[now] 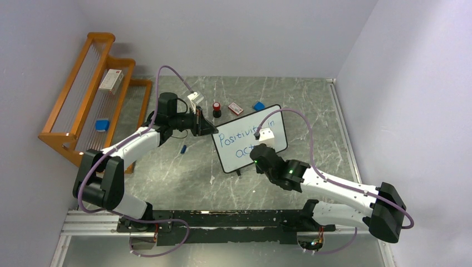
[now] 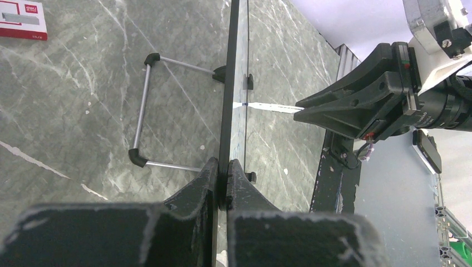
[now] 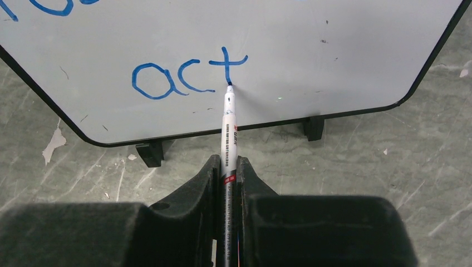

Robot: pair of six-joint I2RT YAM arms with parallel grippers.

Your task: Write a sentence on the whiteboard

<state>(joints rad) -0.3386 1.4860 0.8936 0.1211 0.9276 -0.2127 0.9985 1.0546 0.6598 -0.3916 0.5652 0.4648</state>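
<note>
Gripping whiteboard [image 3: 334,55] edge with left pincer [image 2: 224,178], pinching marker [image 3: 228,133] in right pincer [image 3: 226,164], tip on unfinished sentence [image 3: 227,61]. Liable to skew strokes if pressing hard enough to tip it.

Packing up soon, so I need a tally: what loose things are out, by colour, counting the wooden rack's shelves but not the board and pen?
Blue pieces: 3
Red-and-white boxes: 2
Red-topped black item: 1
Total: 6
</note>
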